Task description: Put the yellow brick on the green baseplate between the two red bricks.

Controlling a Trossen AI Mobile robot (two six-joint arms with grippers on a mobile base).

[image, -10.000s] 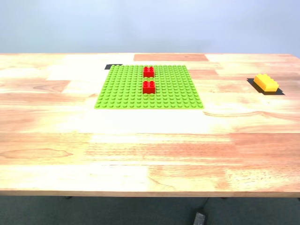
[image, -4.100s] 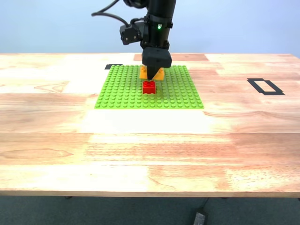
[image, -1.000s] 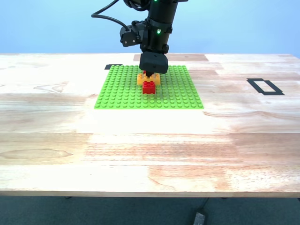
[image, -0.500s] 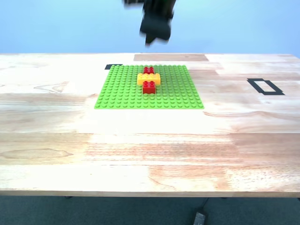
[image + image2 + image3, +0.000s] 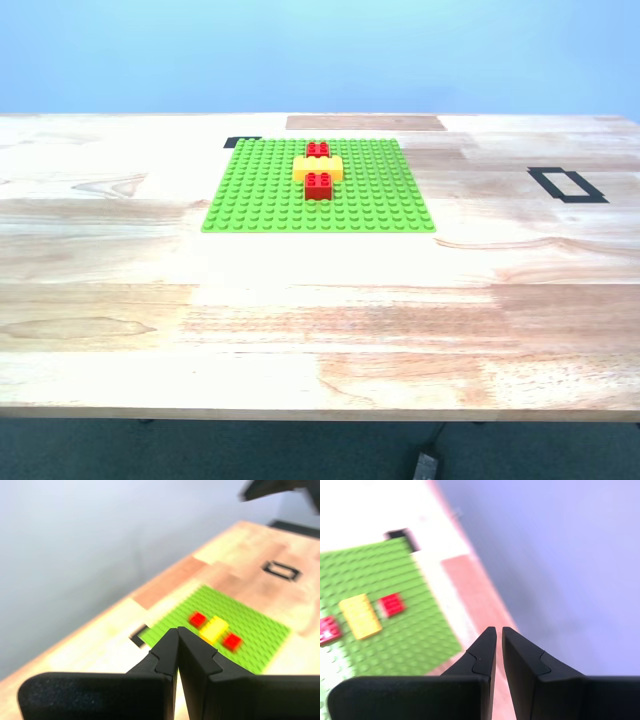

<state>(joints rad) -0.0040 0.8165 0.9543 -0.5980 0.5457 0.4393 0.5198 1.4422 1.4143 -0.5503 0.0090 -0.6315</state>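
No writing or brand mark can be read on anything here. My first pincer (image 5: 177, 632) hangs high over the desk (image 5: 320, 320), its black tips pressed together with nothing between them, looking down along them at the green baseplate (image 5: 252, 630). My second pincer (image 5: 496, 631) is also raised above the desk's far edge, its tips nearly meeting with only a thin slit left, and empty. Neither arm shows in the exterior view.

The yellow brick (image 5: 318, 167) sits on the green baseplate (image 5: 260, 190), lying crosswise between the two red bricks, one on the far side (image 5: 317, 150) and one on the near side (image 5: 318, 185), each seemingly touching it, though both wrist views are too blurred to confirm this. All are studded plastic; the baseplate is a flat square grid of small studs. The desk is pale, jointed wood planks with visible grain. A black tape rectangle outline (image 5: 566, 184) lies on the desk towards the exterior view's right.
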